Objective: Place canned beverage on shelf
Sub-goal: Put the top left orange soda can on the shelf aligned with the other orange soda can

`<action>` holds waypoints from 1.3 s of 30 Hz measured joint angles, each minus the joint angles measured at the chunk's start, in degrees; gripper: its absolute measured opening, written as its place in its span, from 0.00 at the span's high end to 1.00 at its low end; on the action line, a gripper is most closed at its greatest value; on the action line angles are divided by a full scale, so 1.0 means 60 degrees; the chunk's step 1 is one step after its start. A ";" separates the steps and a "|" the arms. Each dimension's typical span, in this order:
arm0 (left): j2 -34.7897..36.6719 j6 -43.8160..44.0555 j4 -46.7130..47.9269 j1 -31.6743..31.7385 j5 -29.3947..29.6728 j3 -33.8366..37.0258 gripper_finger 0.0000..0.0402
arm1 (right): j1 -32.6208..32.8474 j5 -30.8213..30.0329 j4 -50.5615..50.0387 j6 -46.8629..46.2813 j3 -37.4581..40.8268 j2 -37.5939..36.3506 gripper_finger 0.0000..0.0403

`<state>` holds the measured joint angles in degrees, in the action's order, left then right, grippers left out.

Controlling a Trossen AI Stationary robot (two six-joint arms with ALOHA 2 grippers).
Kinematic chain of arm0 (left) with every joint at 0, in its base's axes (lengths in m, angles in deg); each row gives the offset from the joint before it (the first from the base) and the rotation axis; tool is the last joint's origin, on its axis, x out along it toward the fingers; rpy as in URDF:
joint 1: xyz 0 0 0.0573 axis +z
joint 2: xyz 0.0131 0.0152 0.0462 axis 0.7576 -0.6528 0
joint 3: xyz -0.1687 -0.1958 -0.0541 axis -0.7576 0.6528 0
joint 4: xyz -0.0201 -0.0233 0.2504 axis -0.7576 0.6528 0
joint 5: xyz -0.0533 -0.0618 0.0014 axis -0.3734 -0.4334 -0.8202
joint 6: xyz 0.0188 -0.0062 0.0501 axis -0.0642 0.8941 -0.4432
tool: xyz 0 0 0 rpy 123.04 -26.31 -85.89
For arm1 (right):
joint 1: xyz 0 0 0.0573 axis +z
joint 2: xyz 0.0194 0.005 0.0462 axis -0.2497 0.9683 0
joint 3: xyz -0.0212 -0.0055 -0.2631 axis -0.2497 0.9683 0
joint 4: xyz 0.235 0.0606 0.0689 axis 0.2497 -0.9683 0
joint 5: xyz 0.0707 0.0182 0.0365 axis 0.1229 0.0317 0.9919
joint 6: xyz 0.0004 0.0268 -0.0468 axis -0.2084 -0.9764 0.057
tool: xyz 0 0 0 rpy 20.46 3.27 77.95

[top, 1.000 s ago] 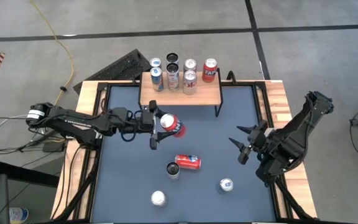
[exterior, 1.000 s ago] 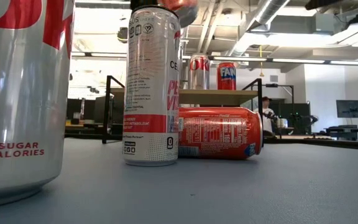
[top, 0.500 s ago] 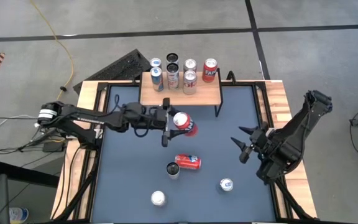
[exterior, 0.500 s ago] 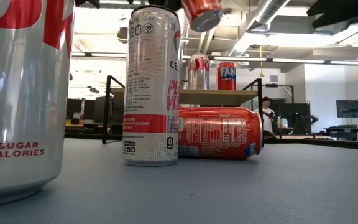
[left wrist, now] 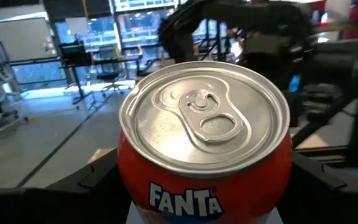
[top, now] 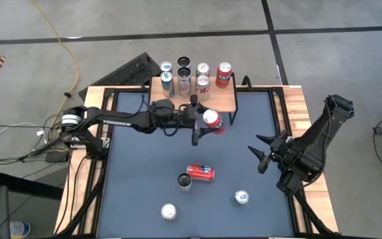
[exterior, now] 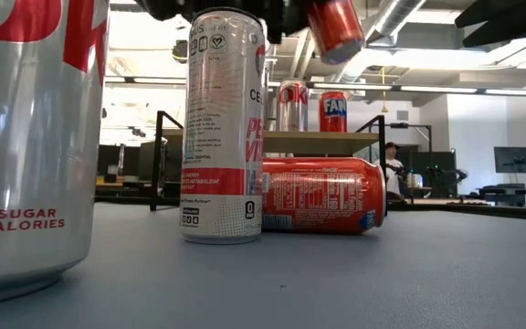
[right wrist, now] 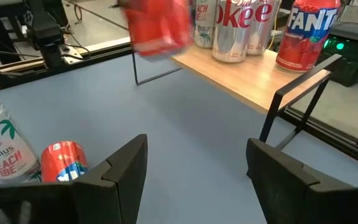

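Step in hand: carry. Left gripper [top: 200,123] pinched a red Fanta can [top: 211,120] in the air, just near of the shelf [top: 192,101]'s right part. Right gripper [top: 262,153] waited at the table's right, fingers spread, empty. Next move, judged: lift over the shelf's near edge, set the can upright on the bare wood by the 7 cans.

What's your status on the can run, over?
Left gripper shut on Fanta can, airborne by the shelf's front right corner. Right gripper open, waiting at table's right. Seven cans crowd the shelf; right front is free.
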<state>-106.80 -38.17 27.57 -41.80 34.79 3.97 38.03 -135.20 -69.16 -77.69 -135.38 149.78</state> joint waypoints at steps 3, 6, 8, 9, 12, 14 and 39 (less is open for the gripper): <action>-0.0496 0.0031 0.0289 0.0313 0.0100 -0.0478 0.29 | 0.0000 -0.0004 0.0000 0.0036 0.0000 0.0000 0.37; -0.1029 0.0152 0.0281 0.0575 0.0136 -0.0959 0.29 | 0.0000 -0.0007 -0.0004 0.0029 0.0000 0.0000 0.37; -0.1322 0.0166 0.0352 0.0732 0.0191 -0.1292 0.29 | 0.0000 -0.0007 0.0017 0.0033 0.0000 0.0000 0.37; -0.1454 0.0166 0.0381 0.0800 0.0328 -0.1439 0.29 | 0.0000 -0.0007 0.0031 0.0032 0.0000 0.0000 0.37; -0.1839 0.0170 0.0447 0.0951 0.0815 -0.1852 0.29 | 0.0000 -0.0007 0.0091 0.0040 0.0000 0.0000 0.37; -0.2099 0.0174 0.0569 0.1010 0.1057 -0.2112 0.29 | 0.0000 -0.0007 0.0194 0.0150 0.0000 0.0000 0.37; -0.2794 -0.0239 0.1742 0.1004 0.3376 -0.2740 0.27 | 0.0000 0.0004 0.0452 0.0357 -0.0007 0.0007 0.37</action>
<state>-123.56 -39.61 38.02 -35.78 55.05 -12.46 38.03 -135.18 -66.45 -75.55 -135.42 149.82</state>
